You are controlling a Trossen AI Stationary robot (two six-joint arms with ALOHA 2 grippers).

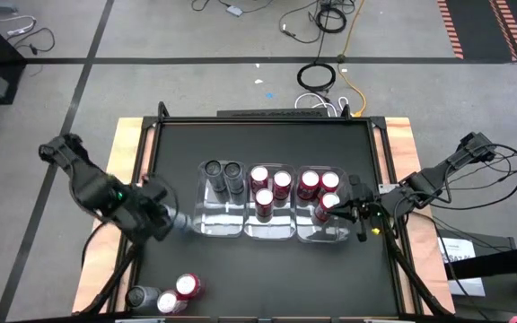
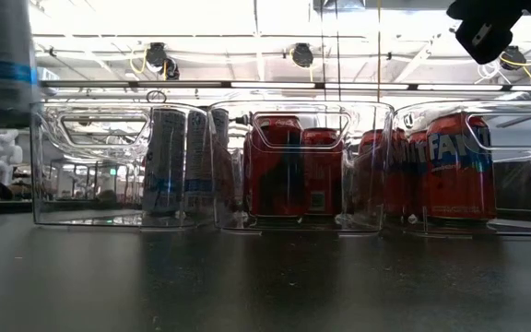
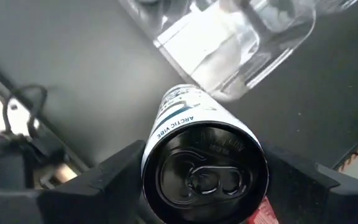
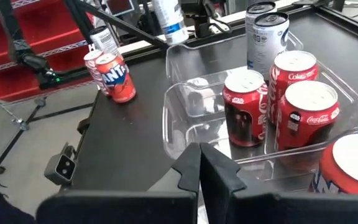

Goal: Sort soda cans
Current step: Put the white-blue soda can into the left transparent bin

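Currently left pincer (image 3: 207, 186) clamps a silver-grey cylindrical can (image 3: 204, 158), just beside the clear plastic tray (image 1: 215, 222). Right pincer (image 4: 199, 171) shut, empty, beside that tray row.

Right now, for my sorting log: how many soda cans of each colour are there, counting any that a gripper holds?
red cans: 8
silver-grey cans: 4, one of them held in the left gripper
Total: 12

Three trays (image 1: 271, 230) sit side by side mid-table holding upright cans (image 1: 271, 187); three more cans (image 1: 176, 294) stand at the front-left corner.
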